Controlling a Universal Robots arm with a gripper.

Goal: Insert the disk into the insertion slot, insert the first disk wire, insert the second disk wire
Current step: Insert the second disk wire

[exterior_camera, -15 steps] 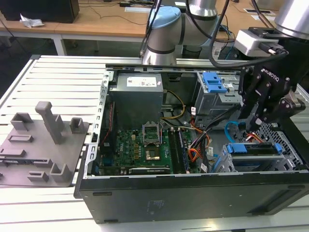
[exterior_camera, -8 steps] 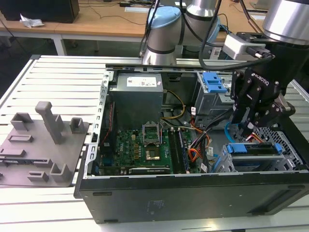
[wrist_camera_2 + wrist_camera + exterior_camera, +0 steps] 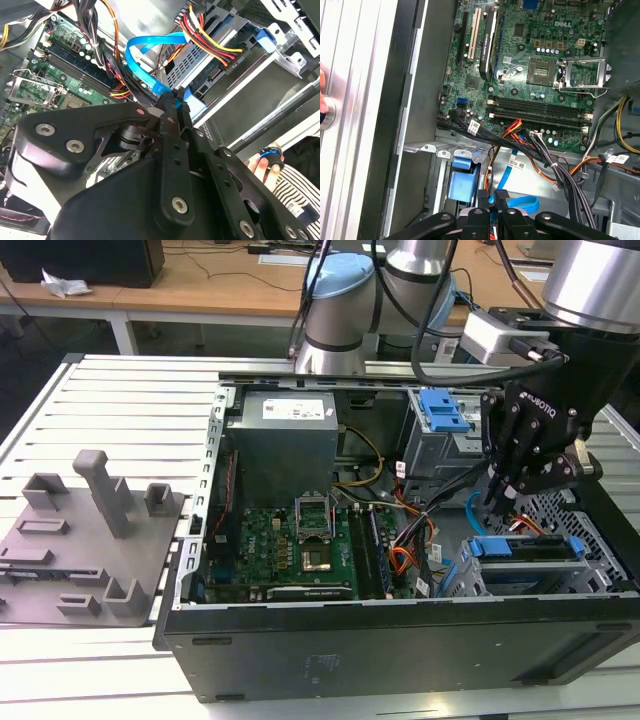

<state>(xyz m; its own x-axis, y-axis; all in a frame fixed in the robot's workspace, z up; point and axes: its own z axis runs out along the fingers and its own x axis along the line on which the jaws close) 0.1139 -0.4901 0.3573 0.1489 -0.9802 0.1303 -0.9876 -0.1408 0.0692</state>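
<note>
The disk, silver in its blue carrier, lies inside the grey perforated insertion slot at the exterior view's right end of the open computer case. A red, yellow and black wire runs to a black plug at the disk's rear edge. A flat blue wire loops up from the case. My gripper hangs just above the slot, closing on this blue wire's end. In both wrist views the black fingertips pinch together near the blue wire.
The green motherboard and the grey power supply fill the case's left half. A taller cage with a blue latch stands behind the slot. Loose cable bundles cross nearby. A grey fixture plate lies outside. A person's hand rests beside the case.
</note>
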